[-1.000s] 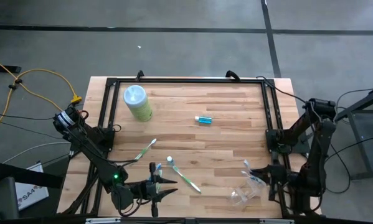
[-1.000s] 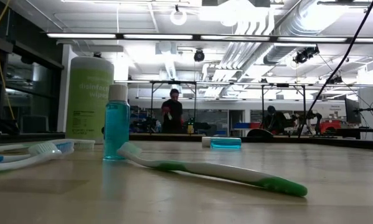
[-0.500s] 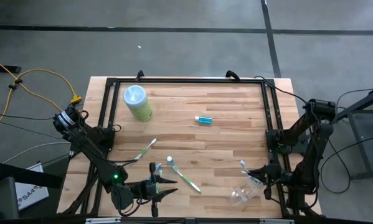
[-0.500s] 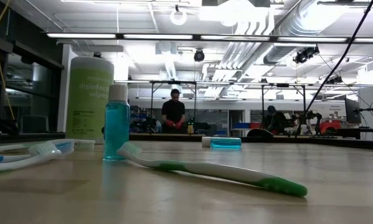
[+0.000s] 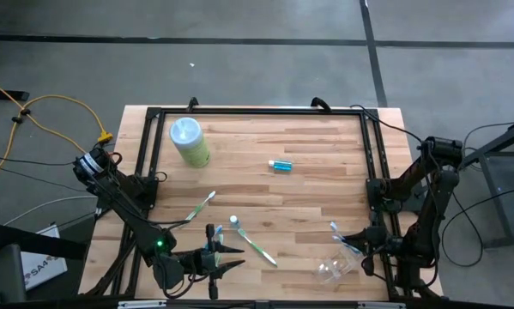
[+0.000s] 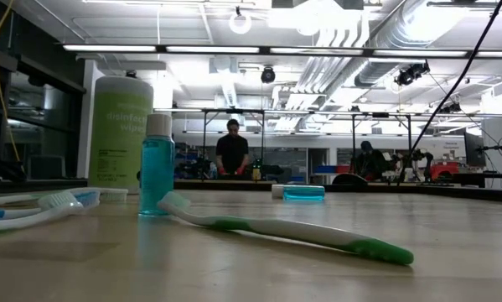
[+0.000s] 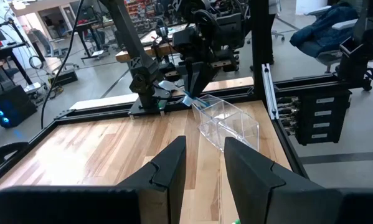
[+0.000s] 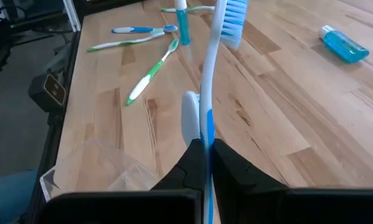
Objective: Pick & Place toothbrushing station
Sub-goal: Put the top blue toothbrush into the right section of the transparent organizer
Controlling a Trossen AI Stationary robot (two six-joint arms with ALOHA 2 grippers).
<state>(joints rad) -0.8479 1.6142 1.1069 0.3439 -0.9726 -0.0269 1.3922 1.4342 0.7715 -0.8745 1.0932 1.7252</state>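
My right gripper [image 5: 357, 243] is at the near right of the table, shut on a blue-and-white toothbrush [image 5: 338, 233]. Just nearer than it, a clear plastic cup [image 5: 331, 271] lies on its side on the wood. My left gripper [image 5: 232, 257] hangs level over the near left, fingers apart with nothing between them [image 7: 202, 162]. Beside it stand an upright blue bottle [image 6: 157, 164] and a green toothbrush [image 5: 257, 246]. A green-white toothbrush [image 5: 201, 206] and a blue one [image 8: 136, 29] lie flat. The small blue tube [image 5: 281, 165] lies mid-table. My right gripper pinches the toothbrush's handle [image 8: 205, 134] between its two fingers. The fingers come from the table's right, slanting down, and the brush runs on along them. Its bristled head [image 8: 234, 18] sticks out ahead toward the table's middle. The brush is lifted clear of the wood.
A pale-green canister [image 5: 188, 140] with a light-blue lid stands at the far left. A black frame [image 5: 257, 110] rims the table. Bare wood lies between the tube and the near toothbrushes. People stand in the room beyond the table [image 6: 232, 151].
My right gripper has sunk a little toward the table with the toothbrush and tipped further down; the brush's head has shifted slightly toward the table's left. The brush stays clear of the wood.
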